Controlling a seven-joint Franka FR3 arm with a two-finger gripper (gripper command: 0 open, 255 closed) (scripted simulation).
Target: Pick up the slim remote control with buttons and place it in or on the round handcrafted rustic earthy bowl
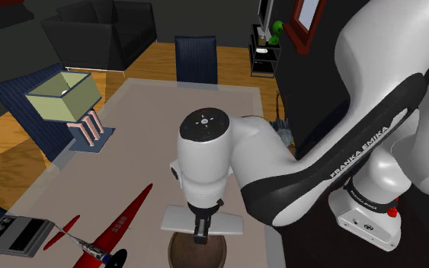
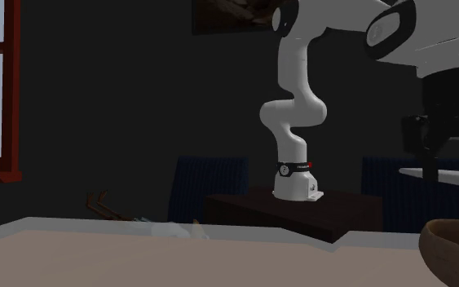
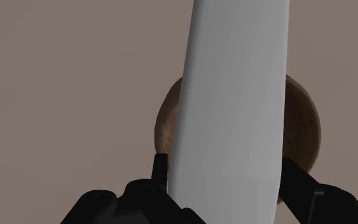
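The gripper point(image 3: 225, 181) is clamped across the narrow width of the remote control point(image 3: 234, 95), with one black finger point(image 3: 160, 172) against each long edge. The remote is a slim, plain, pale grey slab, held level directly above the bowl point(image 3: 171, 124) and apart from it. The bowl is round, brown and mottled, and rests on the beige table point(image 1: 205, 114). A red toy aeroplane point(image 1: 117, 224) lies near the bowl, toward the shoulder view's left. A dark blue chair point(image 1: 196, 57) stands at the table's far end.

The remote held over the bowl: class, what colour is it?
The remote is plain pale grey-white, seen best in the wrist view.
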